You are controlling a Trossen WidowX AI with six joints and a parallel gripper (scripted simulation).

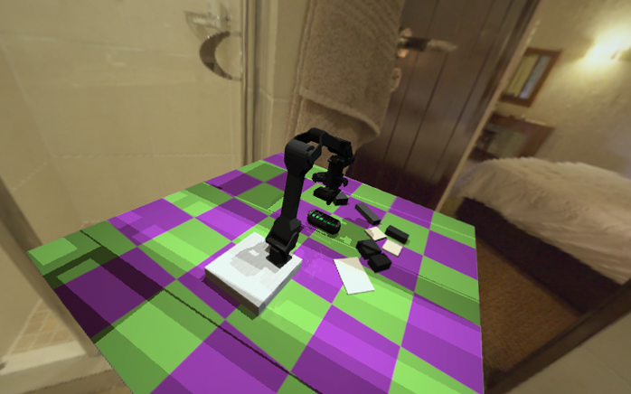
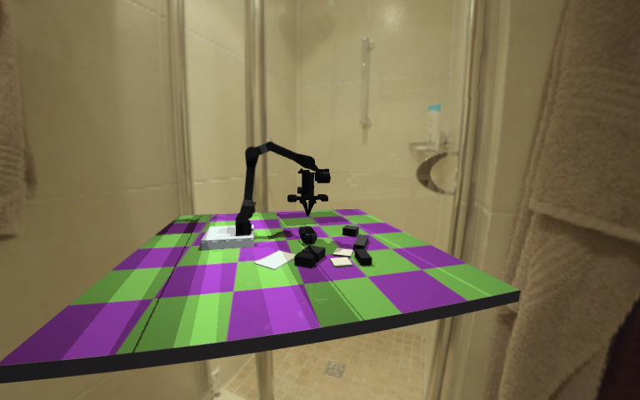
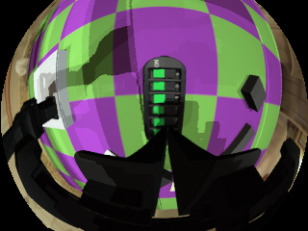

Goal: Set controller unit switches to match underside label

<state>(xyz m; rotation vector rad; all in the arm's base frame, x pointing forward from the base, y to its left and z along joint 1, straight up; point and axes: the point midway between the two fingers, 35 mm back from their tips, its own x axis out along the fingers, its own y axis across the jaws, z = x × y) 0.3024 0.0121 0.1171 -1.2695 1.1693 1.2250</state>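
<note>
The dark grey controller unit (image 1: 323,222) (image 2: 307,234) (image 3: 164,63) sits on the bench with its switches facing up; its label is hidden underneath. In the wrist view the three switches closest to the ON mark show bright, wide green faces at their left ends. The following two show darker, narrower green. The last switch is partly hidden by the fingertips, and the digits are too small to read surely. My gripper (image 1: 329,202) (image 2: 307,215) (image 3: 166,132) is shut and empty, its fingertips together, above the bench and clear of the unit.
Dark blocks (image 1: 340,199) (image 2: 350,230) (image 3: 253,92) and bars (image 1: 367,214) (image 2: 361,242) (image 3: 239,141) lie around the unit, with two touching blocks (image 1: 379,262) (image 2: 307,257). Cream cards (image 1: 391,248) (image 2: 341,262) and a white sheet (image 1: 353,275) (image 2: 275,259) lie near them. The arm stands on a white base (image 1: 245,281) (image 2: 227,242).
</note>
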